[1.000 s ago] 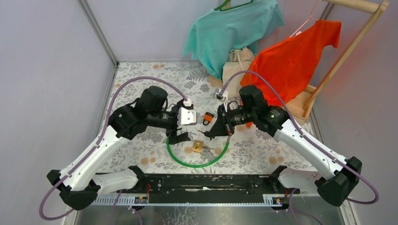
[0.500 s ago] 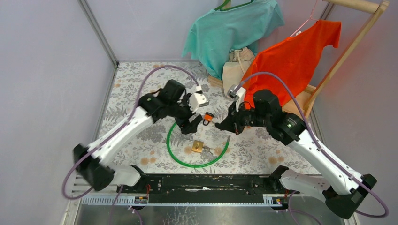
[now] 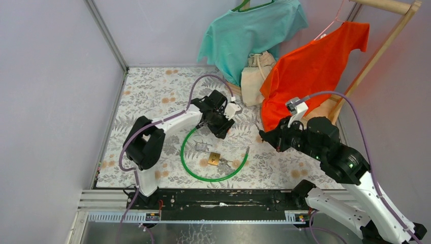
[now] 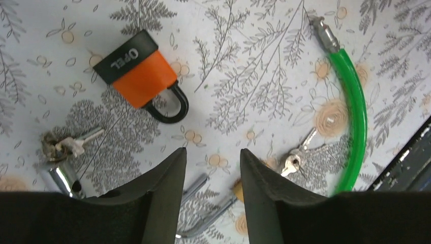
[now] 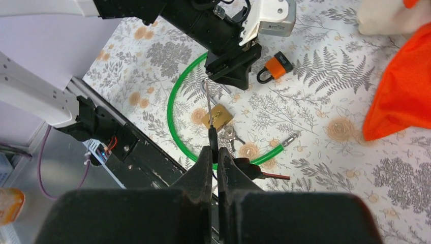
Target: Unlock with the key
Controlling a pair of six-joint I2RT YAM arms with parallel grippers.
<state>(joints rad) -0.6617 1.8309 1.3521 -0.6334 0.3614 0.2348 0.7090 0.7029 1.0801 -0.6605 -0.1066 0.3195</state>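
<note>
Keys (image 4: 297,160) lie untouched on the floral table (image 3: 152,86), beside the brass padlock (image 3: 214,158). Since a second ago, the left arm (image 3: 175,119) has stretched forward, and its gripper (image 4: 211,157) is spread above the orange padlock (image 4: 140,76). The right arm (image 3: 330,147) has pulled back rightward, its gripper (image 5: 213,152) pressed together. Unlocking looks barely begun.

Orange plastic padlock (image 4: 140,81) smooth, matt; black shackle (image 4: 173,108) glossy. Green plastic-sheathed cable loop (image 4: 353,117) shiny; metal tip (image 4: 323,32). Small silver metal keys (image 4: 297,158) bright. Brass-coloured metal padlock (image 3: 214,158). Floral-print table cover (image 4: 254,61) matt, smooth.
</note>
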